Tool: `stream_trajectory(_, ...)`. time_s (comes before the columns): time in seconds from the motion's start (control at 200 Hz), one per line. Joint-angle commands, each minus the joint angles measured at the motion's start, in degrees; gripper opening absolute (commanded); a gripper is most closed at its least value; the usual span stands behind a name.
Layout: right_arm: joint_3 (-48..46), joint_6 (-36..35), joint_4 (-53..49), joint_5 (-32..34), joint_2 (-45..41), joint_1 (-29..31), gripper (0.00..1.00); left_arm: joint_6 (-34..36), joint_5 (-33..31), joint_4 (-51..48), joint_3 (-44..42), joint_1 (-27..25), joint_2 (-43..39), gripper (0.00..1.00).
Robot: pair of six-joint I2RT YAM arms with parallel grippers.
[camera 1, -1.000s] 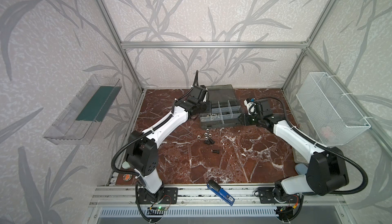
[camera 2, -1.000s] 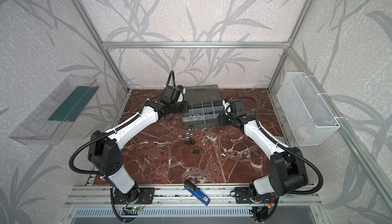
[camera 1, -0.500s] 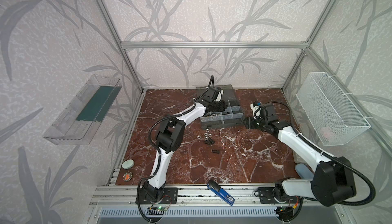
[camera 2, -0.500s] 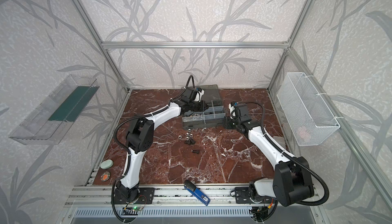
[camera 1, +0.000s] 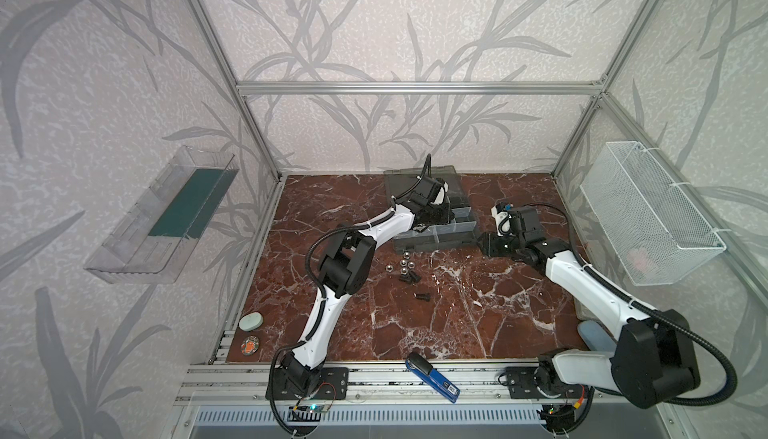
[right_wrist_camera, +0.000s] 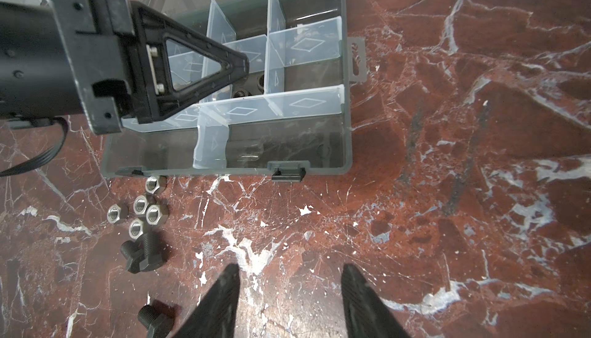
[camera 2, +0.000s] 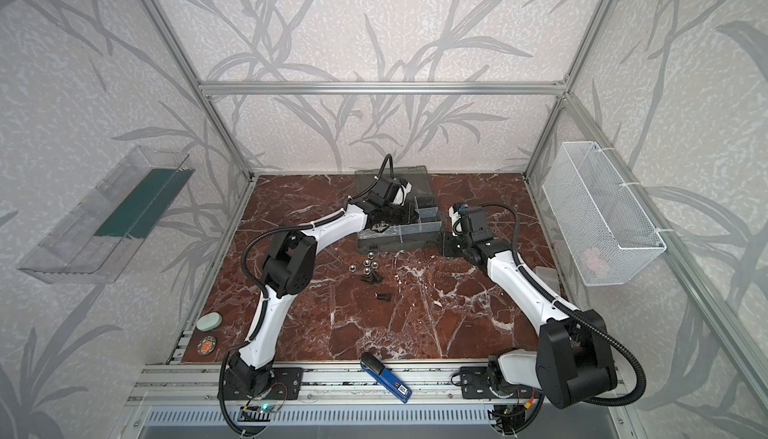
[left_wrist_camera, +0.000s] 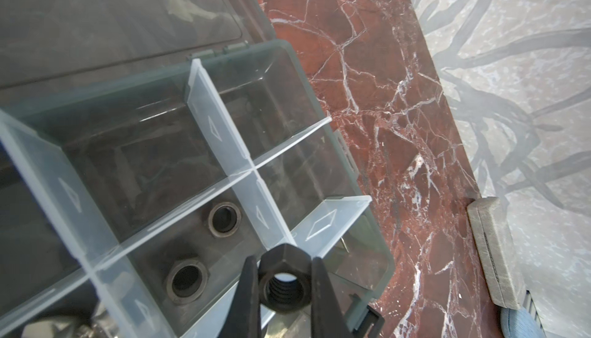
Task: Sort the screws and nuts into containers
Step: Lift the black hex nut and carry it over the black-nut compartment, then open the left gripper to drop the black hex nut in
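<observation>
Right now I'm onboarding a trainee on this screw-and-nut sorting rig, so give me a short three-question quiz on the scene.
1. In the right wrist view, how many silver nuts lie loose on the marble tabletop outside the organiser case?
2. The left gripper is shut on: A) a dark hex nut B) a silver nut C) nothing.
3. True or false: the right gripper is shut.
Key: 1 five; 2 A; 3 false, its jaws stand open over the tabletop.

Red marble tabletop (right_wrist_camera: 447, 192): grey organiser case (right_wrist_camera: 243, 170) sits just ahead of the right claw (right_wrist_camera: 290, 267), silver nuts (right_wrist_camera: 140, 205) and dark screws (right_wrist_camera: 144, 253) loose off to its side.
</observation>
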Motion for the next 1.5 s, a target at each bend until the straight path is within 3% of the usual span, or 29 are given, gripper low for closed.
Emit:
stream_trajectory(0.0,-0.4,0.3,0.2,0.1,-1.9,-0.3,0.53,-0.4,-1.2,-0.3,1.1,0.0,0.1,0.00)
stream_trajectory(0.425,-1.0,0.4,0.1,-0.7,-2.4,-0.3,0.53,0.7,-3.9,-3.1,2.1,0.0,0.9,0.00)
stream_trajectory(0.575,-1.3,0.2,0.1,-0.7,-2.8,-0.3,0.53,0.5,-3.9,-3.1,2.2,0.0,0.7,0.24)
stream_trajectory(0.785,-1.1,-0.1,0.0,-1.6,-2.9,-0.3,0.53,0.5,-4.0,-3.1,2.1,0.1,-0.4,0.45)
stream_trajectory(0.99,-1.2,-1.1,-0.2,-2.5,-3.6,-0.4,0.53,0.9,-4.0,-3.8,1.4,0.3,-3.4,0.53)
stream_trajectory(1.175,-0.4,-2.8,0.1,-8.4,-2.9,-0.3,0.53,-1.3,-2.1,2.0,-8.1,1.4,-13.8,0.55)
stream_trajectory(1.5,0.2,-4.5,2.0,-15.9,1.4,1.9,0.54,-3.7,-3.3,-0.2,-27.8,3.0,-32.5,0.62)
